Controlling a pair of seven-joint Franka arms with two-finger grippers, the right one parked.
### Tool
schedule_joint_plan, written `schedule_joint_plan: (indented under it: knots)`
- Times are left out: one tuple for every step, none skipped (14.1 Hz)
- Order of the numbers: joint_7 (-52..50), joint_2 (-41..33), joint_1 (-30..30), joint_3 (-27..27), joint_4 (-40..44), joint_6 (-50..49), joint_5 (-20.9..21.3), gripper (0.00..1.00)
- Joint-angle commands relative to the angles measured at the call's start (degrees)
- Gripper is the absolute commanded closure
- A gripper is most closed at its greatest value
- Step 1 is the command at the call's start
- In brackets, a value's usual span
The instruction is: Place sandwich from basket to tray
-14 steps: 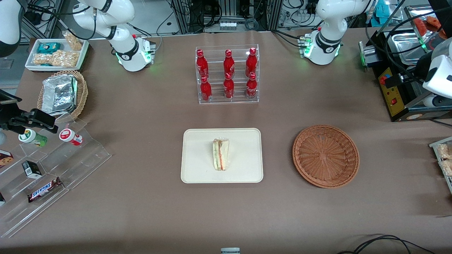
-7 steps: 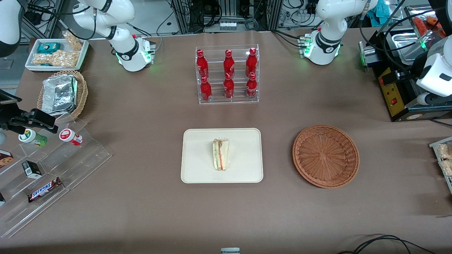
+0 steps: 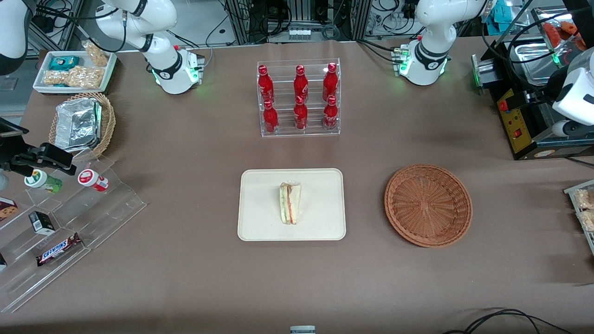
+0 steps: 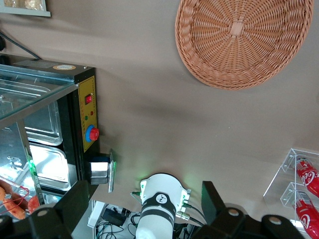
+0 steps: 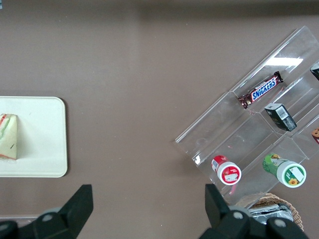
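The sandwich (image 3: 290, 203), a wrapped wedge with green and red filling, lies on the middle of the cream tray (image 3: 260, 204); the right wrist view shows part of the sandwich (image 5: 7, 137) and the tray (image 5: 40, 139). Beside the tray, toward the working arm's end, sits the reddish-brown basket (image 3: 428, 205) with nothing in it. My gripper (image 4: 144, 191) hangs high above the table, well away from the basket (image 4: 239, 42), near the black machine (image 4: 84, 124). Its fingers (image 4: 75, 199) are open with nothing between them. The arm's wrist (image 3: 575, 93) shows at the table's end.
A clear rack of red bottles (image 3: 299, 99) stands farther from the front camera than the tray. A black machine with a red knob (image 3: 515, 120) sits at the working arm's end. An acrylic snack stand (image 3: 69, 218) and a foil-filled tan basket (image 3: 81, 123) lie toward the parked arm's end.
The working arm's wrist has shifted slightly near the black machine. The sandwich, tray and basket have not moved.
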Motion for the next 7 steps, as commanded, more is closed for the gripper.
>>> schedule_joint_plan:
  knots:
    - [1.2, -1.6, -1.4, 1.0, -0.9, 0.8, -0.4, 0.00]
    - [1.2, -1.7, -3.0, 3.0, -0.8, 1.0, -0.7, 0.00]
    - [1.2, -1.9, -3.4, 4.0, -0.8, 1.4, -0.9, 0.00]
    - [1.2, -1.9, -3.4, 4.3, -0.8, 1.6, -1.2, 0.00]
    - [1.3, -1.9, -3.5, 4.3, -0.8, 1.7, -1.4, 0.00]
    - [1.4, -2.0, -3.6, 4.3, -0.8, 1.9, -1.4, 0.00]
    - [1.5, -2.0, -3.9, 4.3, -0.8, 1.9, -1.4, 0.00]
